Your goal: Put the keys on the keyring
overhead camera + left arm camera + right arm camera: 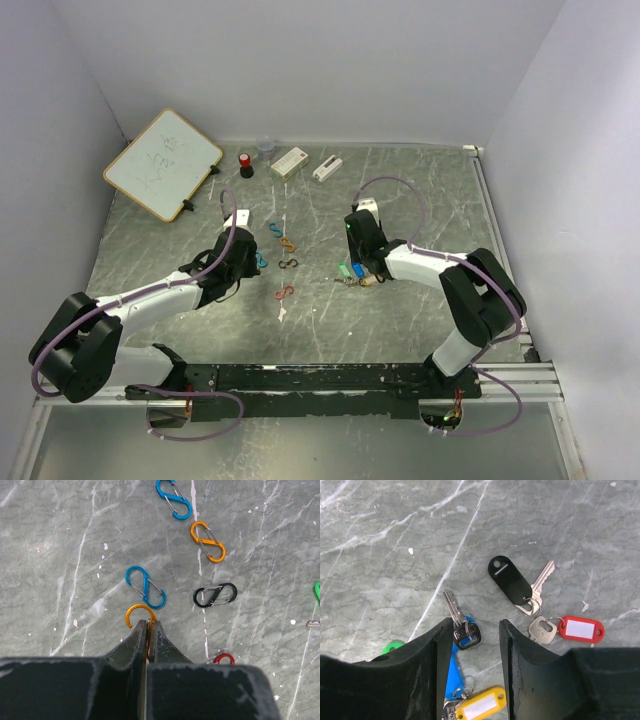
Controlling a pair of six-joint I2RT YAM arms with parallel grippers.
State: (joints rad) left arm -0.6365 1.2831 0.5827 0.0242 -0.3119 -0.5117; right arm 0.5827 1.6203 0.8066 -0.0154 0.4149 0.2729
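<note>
The keys (353,272) lie in a loose cluster on the marble table. In the right wrist view they show as a black-headed key (464,632) on a blue tag (453,672), a yellow tag (480,706), a black tag (509,582), a red tag (581,629) and a green tag (392,646). My right gripper (476,625) is open just above them, with the black-headed key by its left finger. My left gripper (148,622) is shut on an orange S-shaped clip (136,609), whose hook sticks out past the fingertips.
Loose S-shaped clips lie ahead of the left gripper: two blue ones (145,586) (173,498), an orange one (208,541), a black one (215,595) and a red one (224,658). A whiteboard (162,163), a red object (245,163), a cup (266,150) and white boxes (290,161) sit at the back.
</note>
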